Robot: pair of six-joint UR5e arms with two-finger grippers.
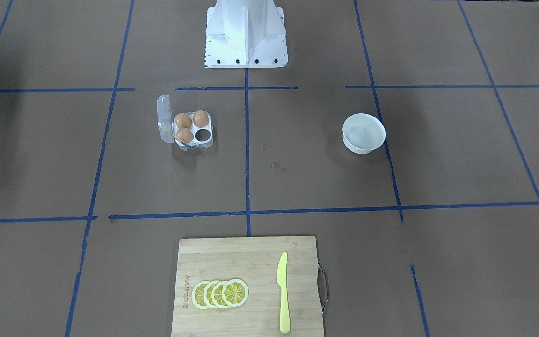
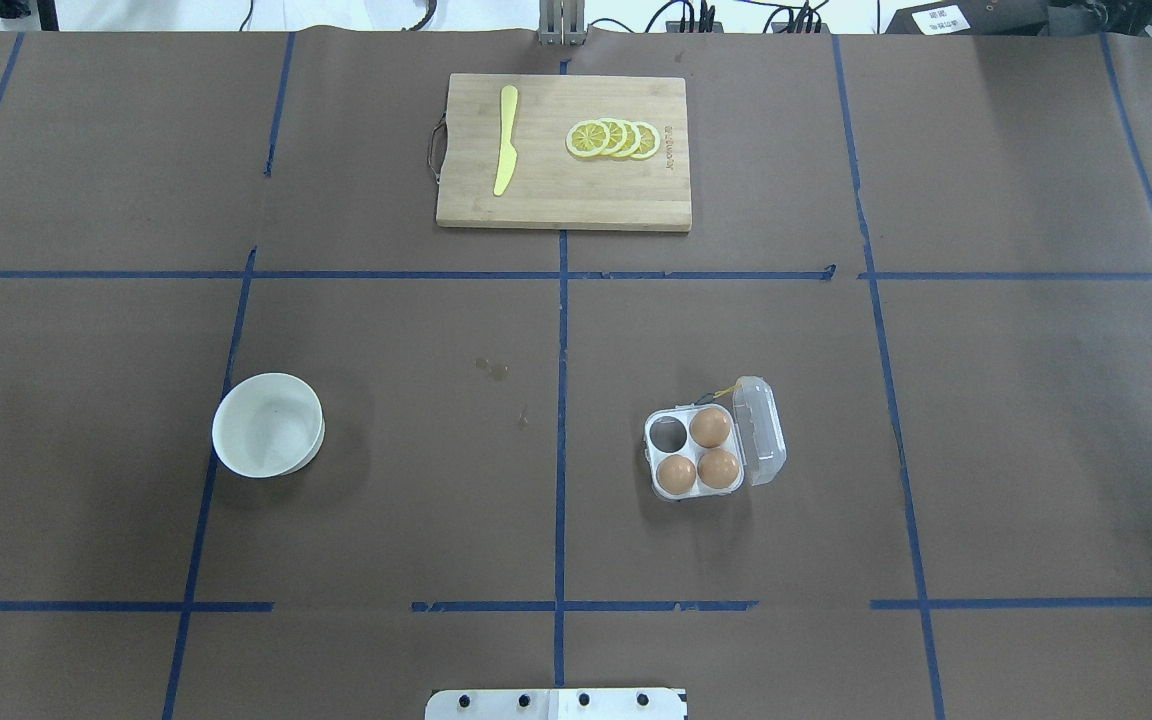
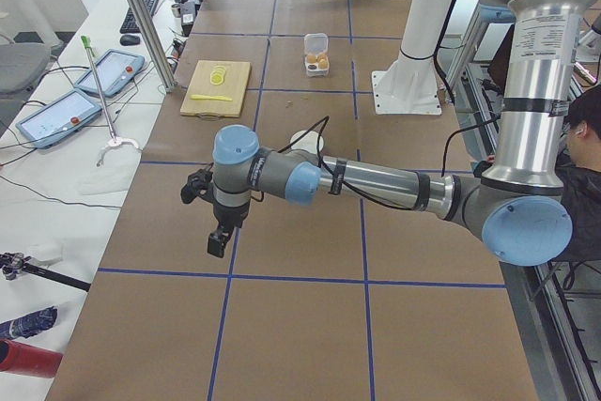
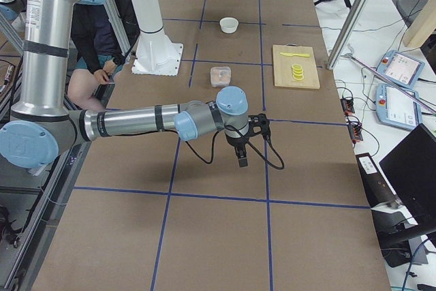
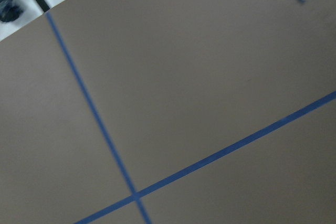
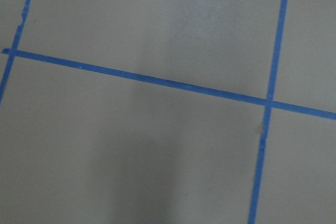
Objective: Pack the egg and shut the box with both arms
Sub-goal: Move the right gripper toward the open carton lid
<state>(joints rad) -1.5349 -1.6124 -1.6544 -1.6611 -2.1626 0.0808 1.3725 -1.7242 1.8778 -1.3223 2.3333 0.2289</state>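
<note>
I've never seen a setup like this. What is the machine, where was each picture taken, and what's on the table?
This is a robot with two silver arms, each ending in a black two-finger gripper. Two pictures look down on the table, one from behind the robot, one facing it. Two look along it from its ends: the left gripper and the right gripper hang over bare table, holding nothing I can see. The last two come from cameras on the wrists and show mostly table and blue tape. On the table lie a clear egg box, lid open, with three eggs and one cup empty; a white bowl that looks empty; and a cutting board with a yellow knife and lemon slices.
</note>
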